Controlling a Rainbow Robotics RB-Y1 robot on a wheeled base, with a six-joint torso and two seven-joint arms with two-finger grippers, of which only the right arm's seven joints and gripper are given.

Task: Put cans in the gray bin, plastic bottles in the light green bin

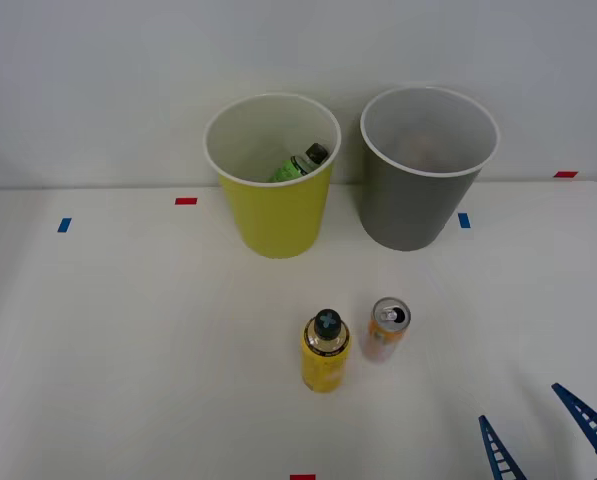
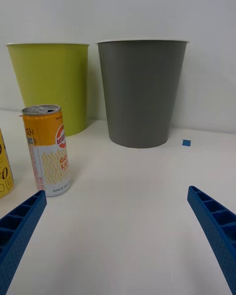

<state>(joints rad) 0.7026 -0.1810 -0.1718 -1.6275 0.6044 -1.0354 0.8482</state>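
The can (image 1: 387, 328) stood upright on the white worktop (image 1: 128, 350), orange above and pale below, its silver pull-tab top facing up. Just beside it, on the robot's left and slightly nearer the robot, stood the yellow bottle (image 1: 325, 353), upright with its black cap on; whether the two touched could not be told. A green bottle (image 1: 300, 163) lay tilted inside the light green bin (image 1: 275, 215), its black cap resting toward the right inner wall. The gray bin (image 1: 411, 205) stood just beside the light green bin, on the robot's right, with a narrow gap between them; something pale and indistinct lay at its bottom. Both bins stood upright at the far side of the worktop, well behind the can and the yellow bottle.

The worktop carried small tape marks: red ones (image 1: 185, 201) toward the far side and at the near edge, blue ones (image 1: 64, 225) at the left and beside the gray bin. A plain pale wall (image 1: 98, 80) rose directly behind the bins.

The right end effector (image 1: 548, 430) hung low at the near right corner of the worktop, well apart from the can, its two blue ribbed fingers (image 2: 19, 226) spread wide and holding nothing. In the wrist view it pointed toward the gray bin, with the can off to one side ahead of one finger.
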